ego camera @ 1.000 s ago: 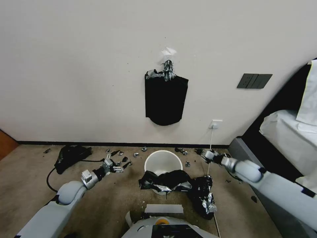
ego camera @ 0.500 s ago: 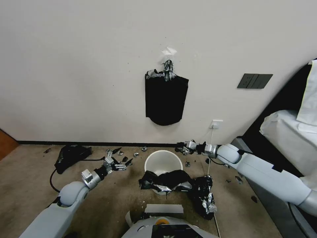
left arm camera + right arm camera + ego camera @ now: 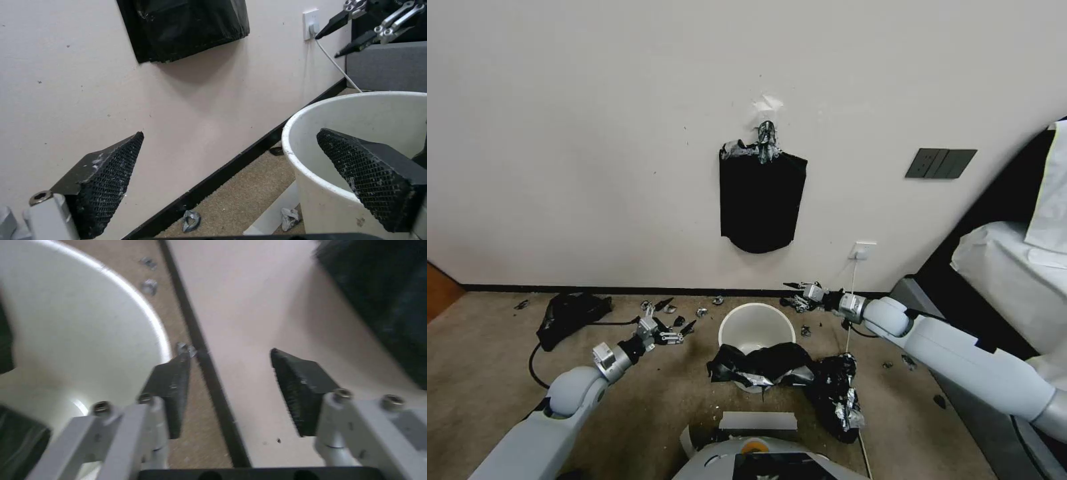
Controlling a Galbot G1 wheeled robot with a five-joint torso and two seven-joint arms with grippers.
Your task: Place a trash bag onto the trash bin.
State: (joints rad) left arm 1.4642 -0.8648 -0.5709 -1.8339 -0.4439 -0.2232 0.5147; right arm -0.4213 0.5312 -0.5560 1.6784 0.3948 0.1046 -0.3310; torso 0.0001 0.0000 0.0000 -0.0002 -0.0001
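Observation:
The cream-white trash bin (image 3: 756, 325) stands on the carpet near the wall. A crumpled glossy black trash bag (image 3: 760, 364) with silver tape bits lies draped over the bin's near rim, held by nothing. My left gripper (image 3: 675, 317) hovers open to the left of the bin; in the left wrist view the bin is at the right, behind the right finger. My right gripper (image 3: 787, 293) is open above the floor just past the bin's far right rim, near the wall. In the right wrist view the right gripper (image 3: 236, 390) is beside the bin (image 3: 80, 340).
A flat black bundle of bags (image 3: 762, 200) hangs on the wall above the bin. Black heaps flecked with silver lie at the right (image 3: 837, 393) and far left (image 3: 570, 312). Silver scraps (image 3: 702, 311) litter the carpet. A white cable (image 3: 851, 300) drops from a wall socket. Furniture (image 3: 1014, 280) stands at right.
My right arm has swung left and forward, bringing its open gripper from the right of the bin to near the wall behind it. The left gripper has barely shifted.

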